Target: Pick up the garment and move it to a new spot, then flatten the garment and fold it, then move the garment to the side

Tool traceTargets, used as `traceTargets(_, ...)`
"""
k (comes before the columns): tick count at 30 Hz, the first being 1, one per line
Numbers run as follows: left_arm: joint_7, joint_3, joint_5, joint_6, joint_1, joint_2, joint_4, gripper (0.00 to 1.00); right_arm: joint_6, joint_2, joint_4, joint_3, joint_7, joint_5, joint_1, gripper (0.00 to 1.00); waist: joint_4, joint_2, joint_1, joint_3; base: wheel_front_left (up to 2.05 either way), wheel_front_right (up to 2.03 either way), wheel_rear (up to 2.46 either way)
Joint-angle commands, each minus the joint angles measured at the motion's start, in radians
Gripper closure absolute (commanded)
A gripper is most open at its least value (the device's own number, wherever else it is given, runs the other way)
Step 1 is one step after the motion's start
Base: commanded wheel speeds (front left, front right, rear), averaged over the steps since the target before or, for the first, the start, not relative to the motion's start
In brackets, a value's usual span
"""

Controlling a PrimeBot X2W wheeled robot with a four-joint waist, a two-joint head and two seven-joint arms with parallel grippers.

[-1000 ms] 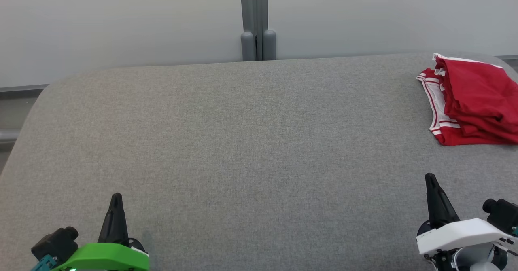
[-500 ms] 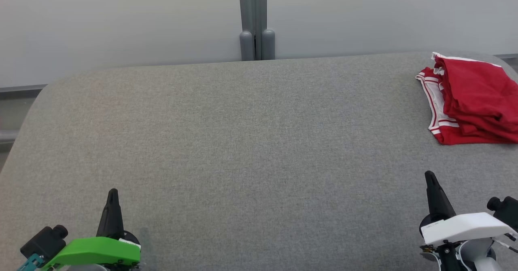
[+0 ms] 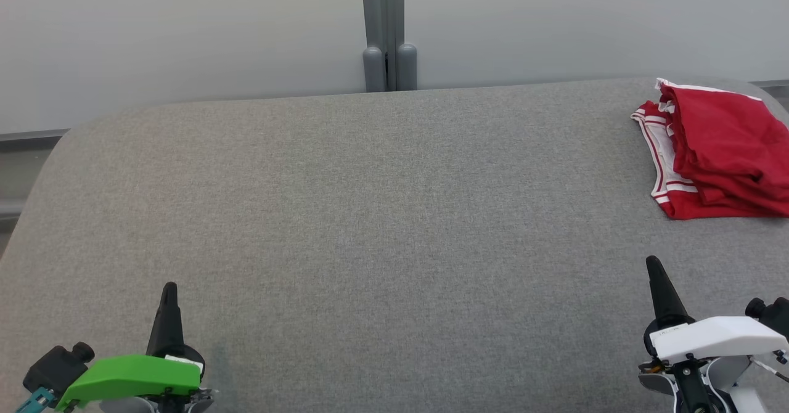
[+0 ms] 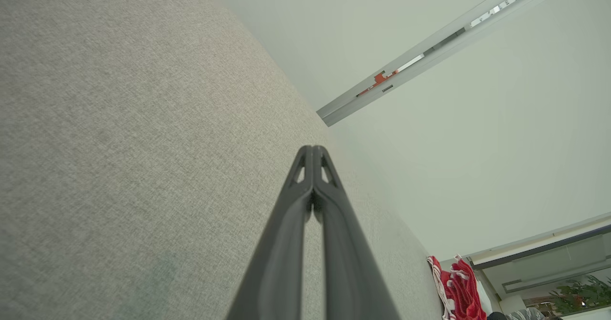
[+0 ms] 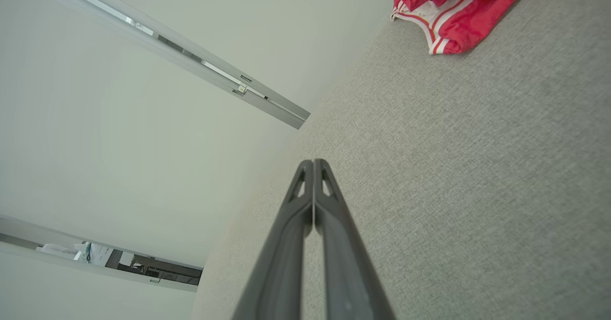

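Observation:
The garment is red with white stripes and lies folded in a stack at the far right of the grey table, cut off by the picture's right edge. It also shows as the red garment at the top of the right wrist view and, small, as the garment in the left wrist view. My left gripper sits at the lower left, shut and empty, its fingers pressed together. My right gripper is at the lower right, shut and empty, well short of the garment.
A pale wall stands behind the table, with a grey post at its middle. The table's far edge curves down at the back left corner.
Both grippers have barely moved, still shut. The garment has not moved.

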Motion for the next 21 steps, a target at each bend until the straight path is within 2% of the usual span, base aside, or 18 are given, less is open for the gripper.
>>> traceTargets(1,0.007,0.007,-0.032,-0.005,-0.031,0.005,-0.013,1.0,0.0,-0.001,-0.005,-0.006,0.008,0.03,-0.025,1.0,0.0,0.0,0.0,0.0,0.0,0.0,0.0)
traceTargets(21,0.061,0.019,-0.233,-0.007,-0.049,0.005,-0.016,1.0,0.0,0.013,0.013,-0.026,0.062,0.22,-0.05,1.0,-0.005,0.0,0.0,0.002,0.0,0.0,0.0)
